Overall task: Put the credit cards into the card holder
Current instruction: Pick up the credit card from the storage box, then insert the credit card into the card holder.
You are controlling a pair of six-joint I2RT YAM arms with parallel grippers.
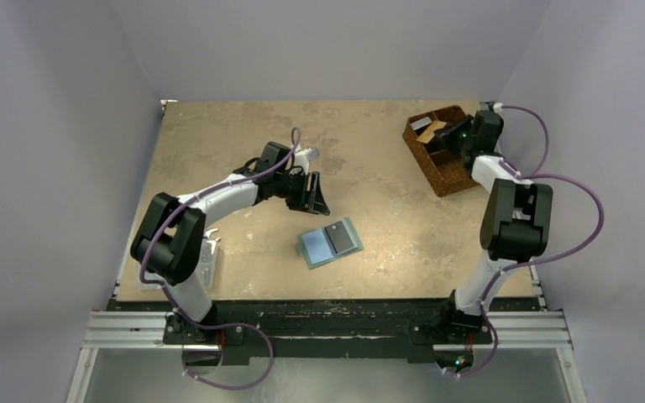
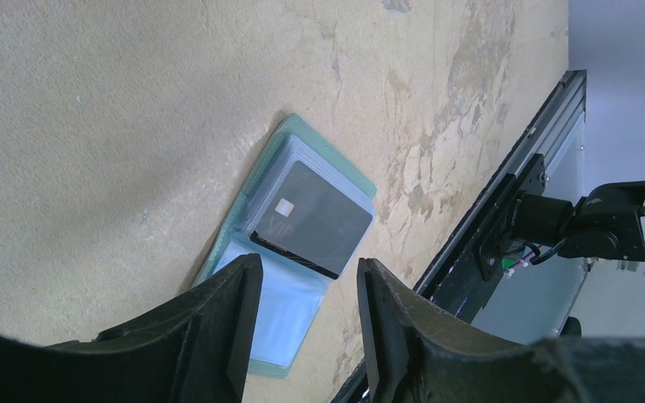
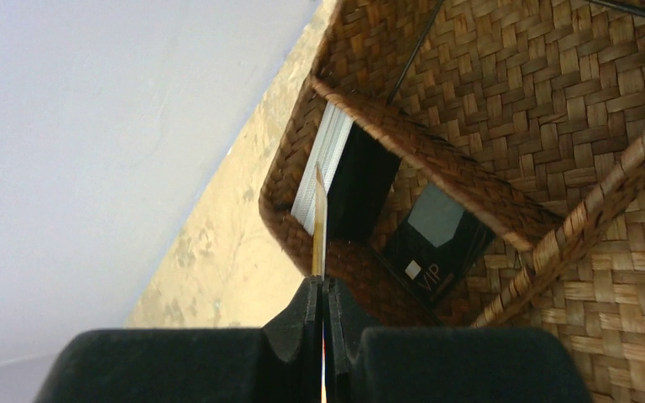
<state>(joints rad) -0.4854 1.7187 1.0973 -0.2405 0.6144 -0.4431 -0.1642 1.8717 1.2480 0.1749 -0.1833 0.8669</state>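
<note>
The card holder (image 1: 329, 242) lies open on the table, pale blue-green inside, with a black VIP card (image 1: 336, 238) on its right half. The left wrist view shows the holder (image 2: 281, 311) and that black card (image 2: 312, 218) just beyond my fingers. My left gripper (image 1: 311, 195) is open and empty, above and behind the holder. My right gripper (image 1: 465, 137) is over the woven basket (image 1: 439, 172), shut on a thin tan-orange card (image 3: 320, 222) seen edge-on. Another black VIP card (image 3: 432, 243) and a pale card stack (image 3: 323, 164) stand in the basket's compartment.
The brown woven divided basket (image 3: 554, 101) stands at the far right of the table near the wall. A clear plastic box (image 1: 207, 260) sits at the near left by the left arm's base. The metal rail (image 1: 327, 327) runs along the near edge.
</note>
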